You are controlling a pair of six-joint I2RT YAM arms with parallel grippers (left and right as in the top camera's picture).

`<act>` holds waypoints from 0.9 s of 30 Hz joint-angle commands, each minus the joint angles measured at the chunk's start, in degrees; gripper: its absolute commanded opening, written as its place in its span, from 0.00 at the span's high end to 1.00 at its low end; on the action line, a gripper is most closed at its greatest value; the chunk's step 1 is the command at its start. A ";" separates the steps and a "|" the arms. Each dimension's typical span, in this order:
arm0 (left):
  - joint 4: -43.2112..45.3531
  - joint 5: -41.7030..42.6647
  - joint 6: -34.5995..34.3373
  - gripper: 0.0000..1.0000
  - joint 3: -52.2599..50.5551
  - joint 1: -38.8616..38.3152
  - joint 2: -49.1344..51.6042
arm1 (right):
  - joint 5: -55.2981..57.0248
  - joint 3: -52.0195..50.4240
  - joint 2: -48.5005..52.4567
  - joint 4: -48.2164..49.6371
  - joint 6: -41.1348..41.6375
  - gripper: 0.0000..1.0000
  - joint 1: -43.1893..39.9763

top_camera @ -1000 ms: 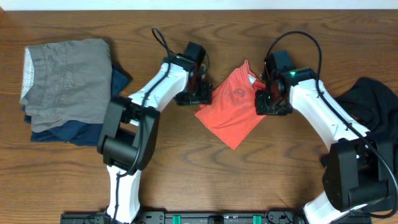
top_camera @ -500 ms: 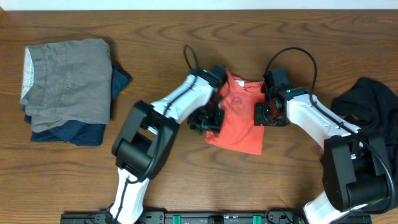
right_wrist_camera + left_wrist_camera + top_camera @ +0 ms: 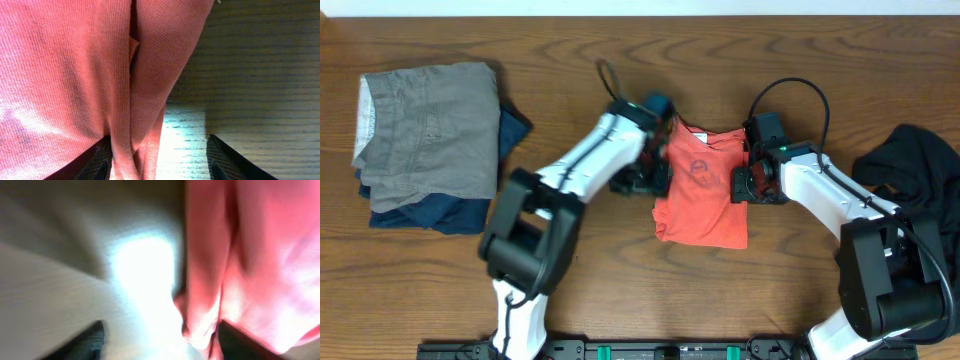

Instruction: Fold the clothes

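Coral-red T-shirt (image 3: 703, 195): lies folded into a compact rectangle mid-table (image 3: 620, 290), nearer the far edge, collar toward that edge. Left gripper (image 3: 655, 180): sits at the shirt's left side, jaws apart, wrist view blurred. Right gripper (image 3: 740, 185): sits at the shirt's right side, jaws apart, a red fold between them. Black garment (image 3: 910, 170): lies crumpled by the right edge. Grey garment (image 3: 425, 120): rests on navy garment (image 3: 440, 212) near the left edge.

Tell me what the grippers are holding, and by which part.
Nothing looks clamped. The left gripper and right gripper both stand open, fingers astride the shirt's side edges.
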 commanded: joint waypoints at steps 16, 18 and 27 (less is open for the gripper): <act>22.03 21.05 8.26 0.01 0.39 6.99 0.20 | 1.79 -1.55 0.37 -0.26 -0.24 0.40 -0.37; 22.82 21.03 7.72 0.01 0.39 7.02 1.49 | 1.60 -1.55 0.37 -0.26 -0.24 0.40 -0.37; 24.55 21.07 4.81 0.01 0.39 6.23 8.76 | 1.60 -1.66 0.37 -0.66 -0.24 0.40 -0.37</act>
